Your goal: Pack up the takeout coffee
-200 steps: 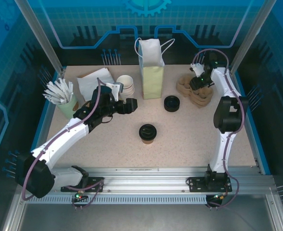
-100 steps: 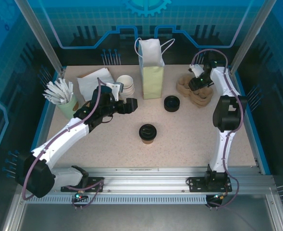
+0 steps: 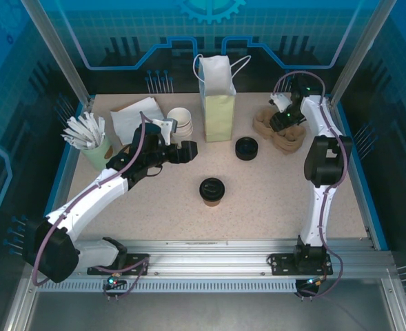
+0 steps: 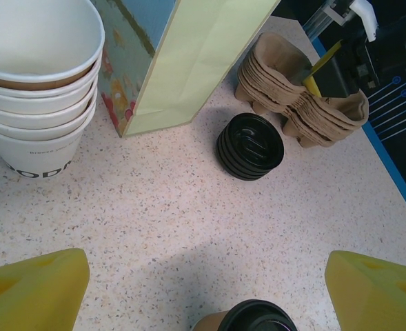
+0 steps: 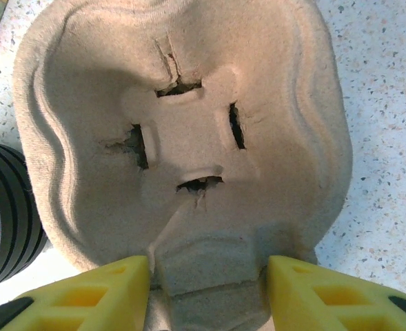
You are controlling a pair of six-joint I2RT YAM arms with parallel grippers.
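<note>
Left fingers spread wide; takeout coffee upright, long axis vertical

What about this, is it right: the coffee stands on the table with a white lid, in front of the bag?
Not quite: the lid is black, not white, as the top view shows. The coffee does stand on the table in front of the bag.

Takeout coffee before the lid stack (paper bag farther back)
</note>
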